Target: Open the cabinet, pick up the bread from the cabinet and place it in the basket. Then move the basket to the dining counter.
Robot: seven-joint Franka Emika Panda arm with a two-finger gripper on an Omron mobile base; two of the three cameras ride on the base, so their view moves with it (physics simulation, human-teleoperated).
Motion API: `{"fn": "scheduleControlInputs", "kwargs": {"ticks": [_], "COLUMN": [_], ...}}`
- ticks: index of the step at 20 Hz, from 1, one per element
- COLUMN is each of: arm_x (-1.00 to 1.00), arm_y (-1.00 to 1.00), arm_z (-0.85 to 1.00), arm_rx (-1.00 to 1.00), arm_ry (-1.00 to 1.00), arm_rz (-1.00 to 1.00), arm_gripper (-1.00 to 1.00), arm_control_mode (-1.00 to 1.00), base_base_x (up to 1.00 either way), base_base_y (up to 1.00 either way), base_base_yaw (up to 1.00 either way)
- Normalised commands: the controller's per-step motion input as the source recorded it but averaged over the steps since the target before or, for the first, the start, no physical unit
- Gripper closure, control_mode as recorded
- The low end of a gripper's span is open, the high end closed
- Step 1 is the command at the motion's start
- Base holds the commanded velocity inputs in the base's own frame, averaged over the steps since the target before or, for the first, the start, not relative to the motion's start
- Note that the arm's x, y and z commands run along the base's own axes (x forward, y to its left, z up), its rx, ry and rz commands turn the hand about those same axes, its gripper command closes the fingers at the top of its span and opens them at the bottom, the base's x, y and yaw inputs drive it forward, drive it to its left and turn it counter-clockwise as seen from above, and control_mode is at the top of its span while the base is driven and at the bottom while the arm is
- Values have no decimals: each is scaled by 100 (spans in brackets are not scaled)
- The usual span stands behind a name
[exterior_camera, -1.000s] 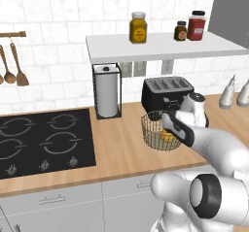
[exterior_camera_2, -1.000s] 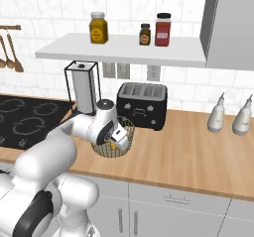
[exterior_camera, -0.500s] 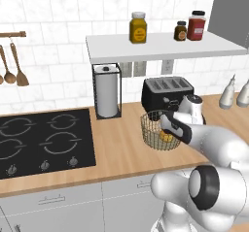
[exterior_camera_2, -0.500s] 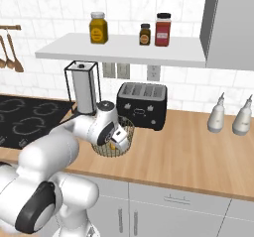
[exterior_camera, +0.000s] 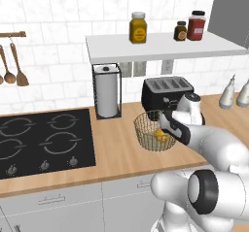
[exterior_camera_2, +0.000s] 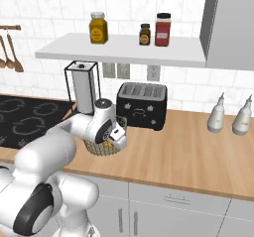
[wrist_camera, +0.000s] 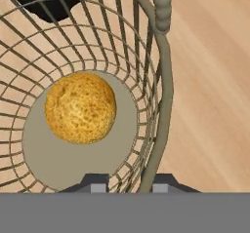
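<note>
The claw (wrist_camera: 128, 187) has its jaws still open astride the near-right rim of the basket (exterior_camera: 146, 129) (bread (wrist_camera: 80, 107) already lying inside), which stands on the bench (exterior_camera: 116, 148) before the toaster (exterior_camera: 165, 92), so closing the jaws before the carry to the dining counter looks next

The basket (exterior_camera_2: 105, 147) sits on the wooden worktop (exterior_camera_2: 188, 149) just in front of the black toaster (exterior_camera_2: 142, 105), largely hidden behind the arm's wrist; a yellow speck inside may be the bread (exterior_camera_2: 106, 143).
</note>
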Motion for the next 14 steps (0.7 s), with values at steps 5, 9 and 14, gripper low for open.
{"fn": "scheduleControlInputs", "kwargs": {"ticks": [5, 9, 14], "arm_x": [-36, -44, -47], "arm_y": [-10, -21, -9], "arm_z": [64, 77, 75], "arm_rx": [0, 2, 4], "arm_ry": [-7, -1, 0], "arm_rz": [2, -1, -4], "arm_gripper": [100, 100, 100], "arm_control_mode": [-100, -100, -100], "base_base_x": [0, 0, 0], "base_base_y": [0, 0, 0], "base_base_yaw": [0, 0, 0]}}
